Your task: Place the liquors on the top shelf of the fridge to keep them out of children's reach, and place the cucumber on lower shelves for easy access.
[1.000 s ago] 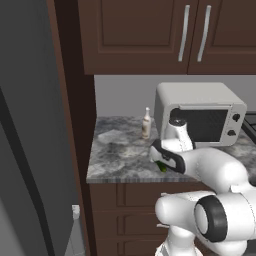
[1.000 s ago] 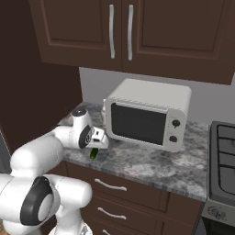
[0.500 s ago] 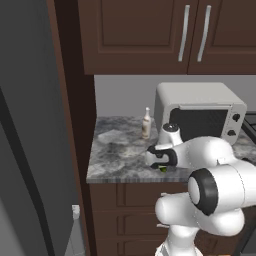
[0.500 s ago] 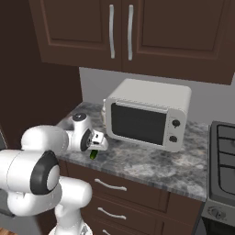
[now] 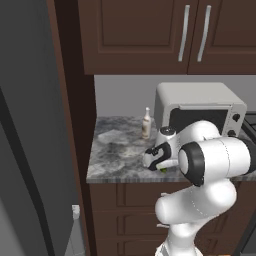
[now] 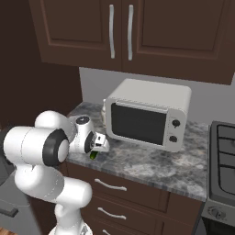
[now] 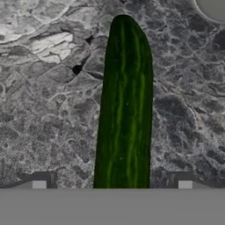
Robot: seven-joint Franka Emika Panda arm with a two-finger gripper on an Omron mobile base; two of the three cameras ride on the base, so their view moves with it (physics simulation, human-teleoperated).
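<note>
White arm rises lower right, hand bent low over the front of the grey stone tabletop (image 5: 112,155). Gripper (image 5: 156,162) sits just above a green cucumber (image 5: 163,170), only a sliver showing under the hand. Slim cream bottle (image 5: 146,122) upright further back, just left of the white microwave (image 5: 200,107). Grey fridge (image 5: 30,150) fills the left. Dark cabinets (image 5: 145,35) above.

the cucumber (image 7: 125,110) has a glossy, faintly ribbed dark green skin. the bench (image 7: 52,114) looks like polished mottled grey stone. cabinet doors (image 6: 114,32) are dark matt wood with brushed metal handles (image 6: 120,32).
</note>
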